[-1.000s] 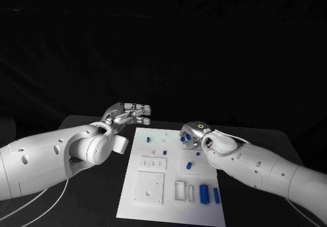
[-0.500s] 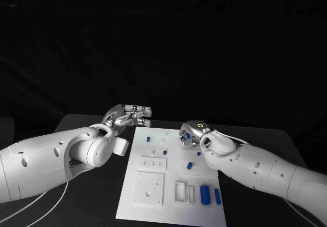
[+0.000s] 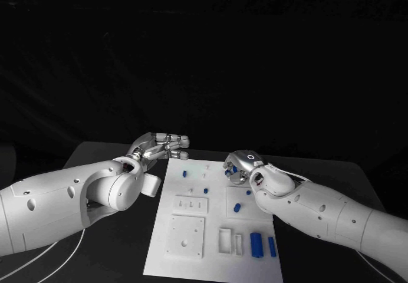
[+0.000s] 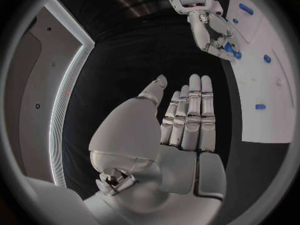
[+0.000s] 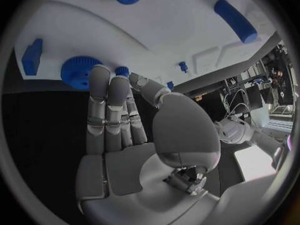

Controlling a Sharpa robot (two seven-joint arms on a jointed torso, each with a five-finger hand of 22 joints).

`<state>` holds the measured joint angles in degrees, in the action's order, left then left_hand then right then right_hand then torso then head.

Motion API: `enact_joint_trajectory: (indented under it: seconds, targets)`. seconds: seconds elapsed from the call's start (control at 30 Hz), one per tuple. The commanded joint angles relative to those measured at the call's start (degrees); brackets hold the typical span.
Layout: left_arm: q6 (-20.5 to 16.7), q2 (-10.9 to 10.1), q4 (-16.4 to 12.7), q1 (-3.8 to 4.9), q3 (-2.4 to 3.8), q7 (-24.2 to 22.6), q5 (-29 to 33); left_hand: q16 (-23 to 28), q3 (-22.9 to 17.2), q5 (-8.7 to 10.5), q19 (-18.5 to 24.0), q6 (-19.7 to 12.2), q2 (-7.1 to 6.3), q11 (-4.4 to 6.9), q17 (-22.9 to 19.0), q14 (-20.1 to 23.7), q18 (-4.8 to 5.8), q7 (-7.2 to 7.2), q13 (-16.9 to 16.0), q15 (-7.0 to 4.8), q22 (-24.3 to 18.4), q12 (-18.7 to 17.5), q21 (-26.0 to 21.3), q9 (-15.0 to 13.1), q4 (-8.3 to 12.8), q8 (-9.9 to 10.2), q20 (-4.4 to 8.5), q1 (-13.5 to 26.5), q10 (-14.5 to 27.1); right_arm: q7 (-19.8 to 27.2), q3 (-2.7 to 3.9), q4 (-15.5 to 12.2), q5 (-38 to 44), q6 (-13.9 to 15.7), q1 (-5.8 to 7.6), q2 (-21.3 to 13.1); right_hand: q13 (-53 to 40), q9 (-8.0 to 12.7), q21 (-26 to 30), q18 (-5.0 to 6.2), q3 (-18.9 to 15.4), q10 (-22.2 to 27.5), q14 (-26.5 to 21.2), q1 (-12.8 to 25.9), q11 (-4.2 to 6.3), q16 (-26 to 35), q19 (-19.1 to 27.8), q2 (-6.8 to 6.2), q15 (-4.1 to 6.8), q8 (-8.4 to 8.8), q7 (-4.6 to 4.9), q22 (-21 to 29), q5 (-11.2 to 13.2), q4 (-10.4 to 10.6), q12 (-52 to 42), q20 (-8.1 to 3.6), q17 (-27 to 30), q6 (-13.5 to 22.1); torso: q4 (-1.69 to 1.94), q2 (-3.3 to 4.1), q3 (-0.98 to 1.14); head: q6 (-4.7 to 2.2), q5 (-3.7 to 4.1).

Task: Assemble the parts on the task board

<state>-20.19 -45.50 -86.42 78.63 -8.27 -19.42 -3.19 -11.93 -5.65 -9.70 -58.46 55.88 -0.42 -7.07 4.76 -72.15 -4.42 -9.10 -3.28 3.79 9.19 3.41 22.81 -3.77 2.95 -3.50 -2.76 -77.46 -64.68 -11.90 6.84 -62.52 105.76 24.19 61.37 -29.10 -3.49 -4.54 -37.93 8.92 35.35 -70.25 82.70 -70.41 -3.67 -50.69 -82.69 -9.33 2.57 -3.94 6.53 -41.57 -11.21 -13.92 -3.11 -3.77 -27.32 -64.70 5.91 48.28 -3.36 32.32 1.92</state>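
The task board [image 3: 183, 239] lies flat in the middle of the counter [image 3: 102, 154], its long side running away from the robot. Using the board as the landmark: the right robot hand [image 3: 236, 171] is over the board's far right corner, while the left robot hand [image 3: 161, 145] hangs off the board, just past its far left corner and above the bare counter. So the right hand is much the nearer to the parts.

The part that matters now is the blue gear [image 5: 80, 71], a round toothed piece at the board's far right edge. In the right wrist view the right hand's fingertips [image 5: 100, 75] reach up to its rim, with a smaller blue peg [image 5: 122, 70] right beside them. The gear lies straight ahead of the fingers, at their tips rather than under the palm. The fingers are extended side by side, close together, and nothing sits between them and the thumb; I judge this hand empty, fingers narrow but not closed. Whether the tips actually touch the gear I cannot tell.

The left hand is also empty, its fingers straight and together, thumb held apart, as the left wrist view shows.

Other blue parts lie elsewhere on the board: a long cylinder [image 3: 256, 243] near the close right corner, and a small peg [image 3: 184, 174] toward the far left. My reading is that the coming grasp belongs to the right hand, and needs only a short reach forward along its own finger line.
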Motion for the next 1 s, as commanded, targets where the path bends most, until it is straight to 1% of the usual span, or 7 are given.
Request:
enact_joint_trajectory:
  seconds: [0.03,0.13,0.37,0.6,0.7,0.83,1.0]
  targets:
    - [0.8,0.2,0.1,0.1,0.05,-0.4,-0.4,0.3,0.2,0.13,0.0,-0.4,0.36,0.09,-0.1,0.3,0.34,0.08,-0.1,0.26,0.0,0.0,-0.2,0.0,0.0,-0.1,-0.33,0.0,0.5,-1.5,-0.27,-0.1,0.7,-1.3,-0.45,-0.2,0.0,-0.1,0.6,1.63,0.1,-0.3,-0.2,0.2,0.06,-0.3,0.0,0.22,0.09,0.29,-0.16,-1.0,-0.2,-0.3,-0.2,-0.02,0.3,-0.4,-0.08,0.34,-0.05,-0.15,0.02]
    - [0.9,0.2,0.4,0.1,0.04,-0.4,-0.4,0.3,0.2,0.13,0.0,-0.4,0.36,0.09,-0.1,0.3,0.34,0.08,-0.1,0.26,0.0,0.0,-0.2,0.0,0.0,-0.1,-0.33,0.0,0.5,-1.7,-0.27,-0.5,0.8,-0.7,-0.45,-0.4,0.0,-0.1,0.9,1.45,0.0,-0.2,-0.2,0.3,0.06,-0.4,0.0,0.09,-0.11,0.29,-0.19,-1.4,0.1,-0.2,-0.2,0.17,0.5,-0.4,-0.09,0.41,-0.07,-0.22,0.04]
    - [0.9,0.1,1.0,0.1,0.03,-0.3,-0.4,0.3,0.2,0.13,0.0,-0.4,0.36,0.09,-0.1,0.3,0.34,0.08,-0.1,0.26,0.0,0.0,-0.2,0.0,0.0,-0.1,-0.33,0.0,0.5,-2.0,-0.27,-1.5,0.9,-0.2,-0.45,-0.9,0.0,-0.2,1.3,1.34,-0.1,-0.5,-0.2,0.2,0.15,-0.4,-0.1,-0.08,-0.09,0.27,-0.27,-1.8,0.4,-0.1,-0.2,0.15,0.7,-0.7,0.0,0.67,-0.17,-0.31,0.13]
    - [1.3,0.1,1.4,0.1,0.02,-0.1,0.4,0.3,0.6,0.19,0.0,-0.4,0.55,0.06,-0.1,0.3,0.34,0.07,-0.1,0.28,-0.3,0.0,-0.2,0.0,0.0,-0.1,-0.35,0.1,0.5,-2.6,-0.27,-2.0,0.7,0.1,-0.45,-1.2,0.0,-0.3,1.6,1.28,0.0,-0.6,-0.2,0.1,0.18,-0.4,-0.2,-0.06,-0.07,0.28,-0.28,-2.1,0.4,-0.1,-0.2,0.11,0.8,-0.8,-0.13,0.84,-0.18,-0.44,0.07]
    - [1.3,0.1,1.5,0.1,0.02,-0.1,0.7,0.3,0.7,0.3,-0.1,-0.4,0.56,0.06,-0.1,0.3,0.32,0.06,-0.1,0.27,-0.3,0.0,-0.2,0.0,0.0,-0.1,-0.34,0.1,0.6,-2.9,-0.27,-2.1,0.7,0.2,-0.45,-1.2,0.0,-0.3,1.6,1.25,0.0,-0.7,-0.2,0.1,0.21,-0.5,-0.3,-0.04,-0.06,0.28,-0.31,-2.2,0.5,-0.1,-0.2,0.1,0.8,-0.8,-0.11,0.95,-0.25,-0.51,0.14]
    - [1.4,0.1,1.7,0.1,0.02,-0.1,0.9,0.3,0.7,0.3,-0.1,-0.4,0.56,0.06,-0.1,0.3,0.32,0.06,-0.1,0.27,-0.3,0.0,-0.2,0.0,0.0,-0.1,-0.34,0.1,0.6,-3.3,-0.27,-2.2,0.8,0.2,-0.45,-1.2,0.0,-0.3,2.1,1.16,0.1,-0.5,-0.2,0.1,0.14,-0.6,-0.4,-0.14,-0.11,0.3,-0.25,-2.8,0.6,0.0,-0.2,0.1,1.0,-0.7,-0.08,1.08,-0.23,-0.54,0.14]
    - [1.5,0.2,1.9,0.1,0.02,0.0,0.9,0.3,0.7,0.3,-0.1,-0.4,0.56,0.06,-0.1,0.3,0.32,0.06,-0.1,0.27,-0.3,0.0,-0.2,0.0,0.0,-0.1,-0.34,0.1,0.6,-3.5,-0.27,-2.1,0.9,0.2,-0.45,-1.1,0.0,-0.3,2.4,1.22,0.0,-0.2,-0.2,0.1,0.06,-0.6,-0.5,-0.36,-0.15,0.3,-0.21,-3.1,0.7,0.1,-0.2,0.14,1.0,-0.4,-0.05,1.11,-0.28,-0.8,0.46]
